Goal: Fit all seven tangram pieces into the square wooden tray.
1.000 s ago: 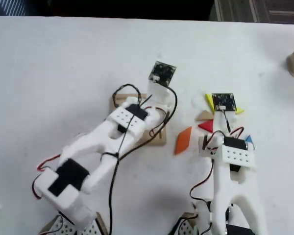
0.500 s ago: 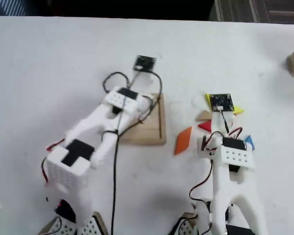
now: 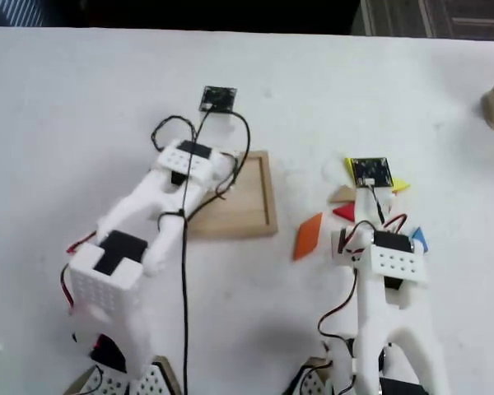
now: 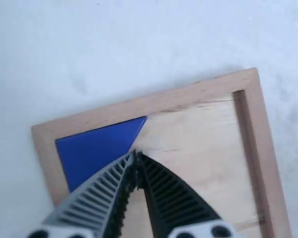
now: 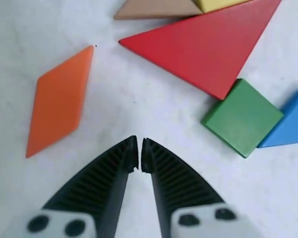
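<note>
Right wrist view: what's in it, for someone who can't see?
The shut right gripper hangs over the white table. Near it lie an orange parallelogram, a red triangle, a green square and a blue piece.

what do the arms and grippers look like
The left arm and right arm are white plastic with black motor blocks, perforated plates, and black and red wires. Each carries a dark camera board. The left gripper has one grey and one black ridged finger; the right gripper, two black.

No words, numbers, labels or signs can be read; the wooden tray [image 3: 249,211], the coloured pieces [image 3: 308,235] and the table [image 3: 107,99] bear none legible.
</note>
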You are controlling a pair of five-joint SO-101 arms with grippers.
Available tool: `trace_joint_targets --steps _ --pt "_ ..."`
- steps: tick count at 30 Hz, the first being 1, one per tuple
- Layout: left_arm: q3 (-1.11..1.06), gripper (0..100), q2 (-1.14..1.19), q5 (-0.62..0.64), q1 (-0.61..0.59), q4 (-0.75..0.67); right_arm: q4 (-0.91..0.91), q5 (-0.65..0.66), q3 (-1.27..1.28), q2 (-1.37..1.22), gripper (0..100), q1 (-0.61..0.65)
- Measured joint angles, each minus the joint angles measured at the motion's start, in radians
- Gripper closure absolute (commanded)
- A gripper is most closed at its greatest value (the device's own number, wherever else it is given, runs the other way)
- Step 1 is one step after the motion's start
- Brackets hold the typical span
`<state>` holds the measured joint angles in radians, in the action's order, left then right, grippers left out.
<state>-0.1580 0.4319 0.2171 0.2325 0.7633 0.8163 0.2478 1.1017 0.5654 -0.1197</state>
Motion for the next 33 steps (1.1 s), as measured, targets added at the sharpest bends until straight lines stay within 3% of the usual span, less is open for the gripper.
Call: trace_joint_targets --steps 12,23,33 --pt "-0.089 98 -0.189 0.000 -0.031 0.044 0.000 0.000 0.000 0.000 98.1 0.000" --pt "-0.391 98 -0.287 0.000 0.161 0.038 0.000 0.000 0.000 0.000 98.1 0.000" --pt "-0.431 98 -0.318 -0.002 0.236 0.091 0.000 0.000 0.000 0.000 98.1 0.000"
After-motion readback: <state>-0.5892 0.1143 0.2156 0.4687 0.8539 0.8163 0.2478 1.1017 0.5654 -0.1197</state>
